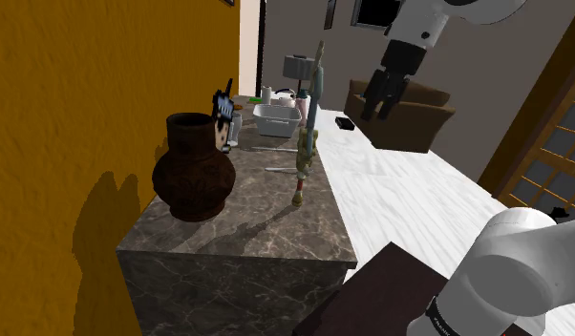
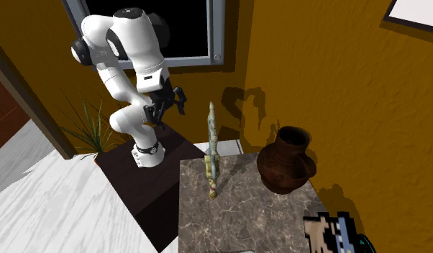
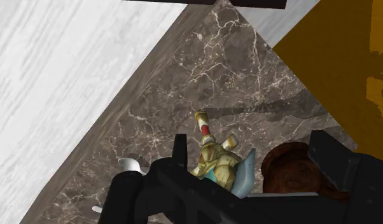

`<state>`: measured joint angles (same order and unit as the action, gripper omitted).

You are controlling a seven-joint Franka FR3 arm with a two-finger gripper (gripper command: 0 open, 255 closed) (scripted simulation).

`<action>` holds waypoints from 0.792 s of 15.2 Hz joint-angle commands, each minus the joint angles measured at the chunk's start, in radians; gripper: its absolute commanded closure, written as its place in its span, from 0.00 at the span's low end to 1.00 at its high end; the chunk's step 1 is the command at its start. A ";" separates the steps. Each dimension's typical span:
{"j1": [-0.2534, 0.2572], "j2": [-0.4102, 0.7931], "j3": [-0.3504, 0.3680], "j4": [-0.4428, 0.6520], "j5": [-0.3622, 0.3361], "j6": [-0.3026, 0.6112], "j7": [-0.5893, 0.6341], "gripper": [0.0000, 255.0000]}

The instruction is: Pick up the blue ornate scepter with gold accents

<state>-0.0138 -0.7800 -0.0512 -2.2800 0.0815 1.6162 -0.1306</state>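
1. The ornate scepter, with a pale blue-green shaft and gold fittings, is standing upright on the dark, white-veined marble counter. Its long axis is vertical, foot on the stone and narrow pointed end up.
2. It's near the counter edge on the white plank floor side. In the shoulder view it's to the right of the round dark-brown vase, close but not touching.
3. The wrist view looks down its length. There's a gold foot with red and white bands, knobbly gold carving higher up, and a pale blue blade-like fin next to that.
4. The all-black gripper hangs in the air well apart from the scepter, fingers spread and not touching it.
5. The vase is matte and wide-bellied with a short neck. Might be clay, hard to say.
6. Further back on the counter are a white rectangular basket and a blocky pixelated figure. A mustard-yellow wall runs alongside.
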 commanded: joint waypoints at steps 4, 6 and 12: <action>-0.060 -0.113 0.160 -0.170 -0.013 0.281 0.224 0.00; -0.115 -0.153 0.285 -0.255 -0.033 0.462 0.388 0.00; -0.479 -0.189 0.774 -0.323 -0.159 0.882 0.977 0.00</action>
<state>-0.4137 -0.9542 0.6279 -2.6005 -0.0530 2.4352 0.7226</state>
